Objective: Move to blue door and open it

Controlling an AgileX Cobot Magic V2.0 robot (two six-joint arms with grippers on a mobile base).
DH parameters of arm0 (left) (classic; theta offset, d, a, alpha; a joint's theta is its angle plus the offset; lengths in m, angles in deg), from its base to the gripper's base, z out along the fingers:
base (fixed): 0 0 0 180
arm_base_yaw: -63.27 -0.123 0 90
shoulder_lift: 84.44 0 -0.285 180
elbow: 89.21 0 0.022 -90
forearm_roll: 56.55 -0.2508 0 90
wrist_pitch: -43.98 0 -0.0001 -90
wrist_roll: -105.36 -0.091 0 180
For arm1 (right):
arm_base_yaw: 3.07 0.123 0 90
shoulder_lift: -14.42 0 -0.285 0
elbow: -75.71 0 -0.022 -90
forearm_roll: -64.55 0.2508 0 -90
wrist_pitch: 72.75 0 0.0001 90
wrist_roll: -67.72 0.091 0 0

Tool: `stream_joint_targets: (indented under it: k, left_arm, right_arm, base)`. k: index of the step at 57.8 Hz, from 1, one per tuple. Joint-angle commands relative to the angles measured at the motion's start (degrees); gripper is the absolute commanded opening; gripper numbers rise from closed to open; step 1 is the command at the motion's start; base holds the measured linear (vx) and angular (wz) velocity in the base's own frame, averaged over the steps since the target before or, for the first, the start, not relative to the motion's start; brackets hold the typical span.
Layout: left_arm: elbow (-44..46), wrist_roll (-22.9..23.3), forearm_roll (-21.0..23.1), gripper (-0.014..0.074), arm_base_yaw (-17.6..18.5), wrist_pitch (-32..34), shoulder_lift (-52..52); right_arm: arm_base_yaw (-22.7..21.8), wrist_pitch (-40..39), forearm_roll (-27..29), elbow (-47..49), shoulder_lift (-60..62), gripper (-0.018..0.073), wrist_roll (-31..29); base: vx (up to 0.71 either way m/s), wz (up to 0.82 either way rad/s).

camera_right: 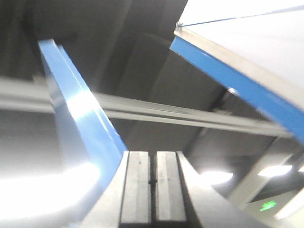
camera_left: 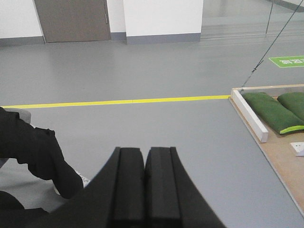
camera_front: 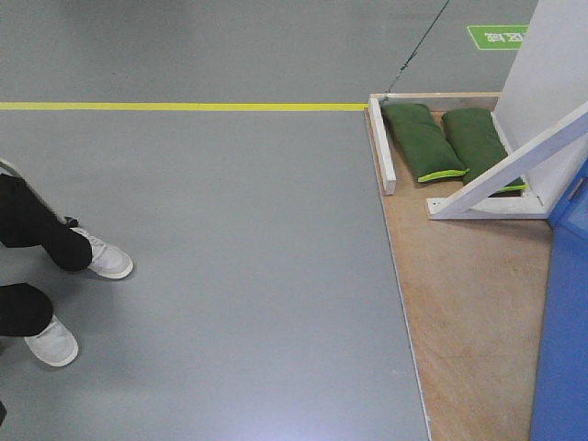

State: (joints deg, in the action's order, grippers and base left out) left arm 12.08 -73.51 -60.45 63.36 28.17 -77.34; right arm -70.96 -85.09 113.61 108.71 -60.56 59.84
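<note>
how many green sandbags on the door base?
2, side by side on the wooden base: one sandbag next to the white rail, the other sandbag partly under the diagonal brace. More may be hidden behind the white panel.

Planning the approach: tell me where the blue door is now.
In the front view the blue door fills the lower right edge, beside the wooden platform, below the white brace and green sandbags.

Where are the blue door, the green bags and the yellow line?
blue door (camera_front: 564,349): front view, its flat blue face.
green bags (camera_front: 421,138): front view, middle of the left bag.
yellow line (camera_front: 184,106): front view, middle of the floor stripe.
</note>
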Motion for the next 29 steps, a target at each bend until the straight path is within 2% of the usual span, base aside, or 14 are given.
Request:
stream_joint_targets:
  k: [1,6,12,18,29]
  left_arm:
    - [1.49,0.39,0.12,0.0073,0.37,4.86,-0.74]
    - [1.49,0.39,0.12,0.0073,0.37,4.86,-0.74]
    - [1.49,0.39,0.12,0.0073,0.37,4.86,-0.74]
    - [1.49,0.39,0.12,0.0073,0.37,4.86,-0.74]
    - [1.49,0.39,0.12,0.0073,0.37,4.86,-0.74]
  right_arm:
    - [-0.38,-3.48,-15.38,-1.31,0.22,0.0012,-0.11]
    - [-0.38,-5.16,-24.14,-2.64,0.22,0.0012,-0.17]
    - [-0.38,-4.69,-28.87,-2.81,0.22,0.0012,-0.17]
    - [-0.38,-2.71,-29.56,-2.81,-0.07,0.0012,-0.17]
    - [-0.38,5.64,-29.56,-2.81,-3.01,0.0012,-0.17]
  base:
    - [0.0,0.0]
    - [0.0,0.0]
    - [0.0,0.0]
    - [0.0,0.0]
    - [0.0,0.0]
